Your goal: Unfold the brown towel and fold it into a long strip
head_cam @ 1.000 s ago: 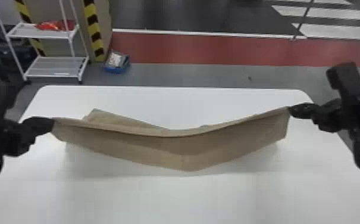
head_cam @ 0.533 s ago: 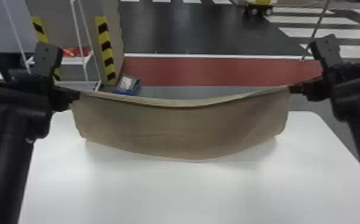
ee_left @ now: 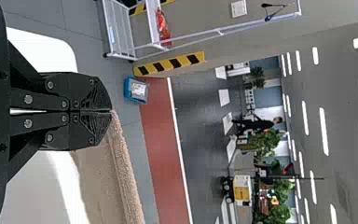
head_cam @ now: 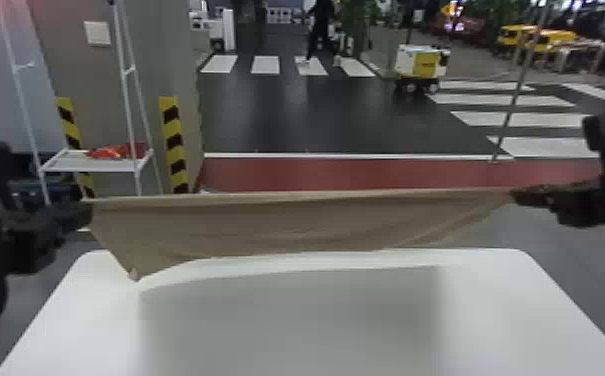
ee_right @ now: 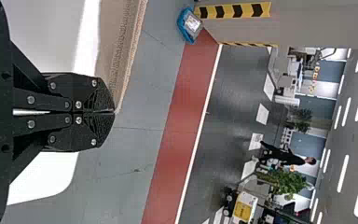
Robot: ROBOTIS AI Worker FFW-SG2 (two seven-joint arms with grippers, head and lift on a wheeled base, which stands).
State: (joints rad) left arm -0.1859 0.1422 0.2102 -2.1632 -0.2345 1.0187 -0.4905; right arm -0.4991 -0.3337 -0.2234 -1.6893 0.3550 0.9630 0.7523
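Brown towel point(head_cam: 286, 222) is stretched out above the white table point(head_cam: 291, 320), one corner drooping near the left side. Left gripper point(head_cam: 88, 212) and right gripper point(head_cam: 516, 196) each have their fingers clamped together on a top corner, basically zero gap.

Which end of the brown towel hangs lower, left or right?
The left end, by the left gripper: its corner droops lowest; the lower edge slants up toward the right gripper.

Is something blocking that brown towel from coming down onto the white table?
Nothing visible is in the way: the towel hangs between the left gripper and right gripper, near the far edge of the table.
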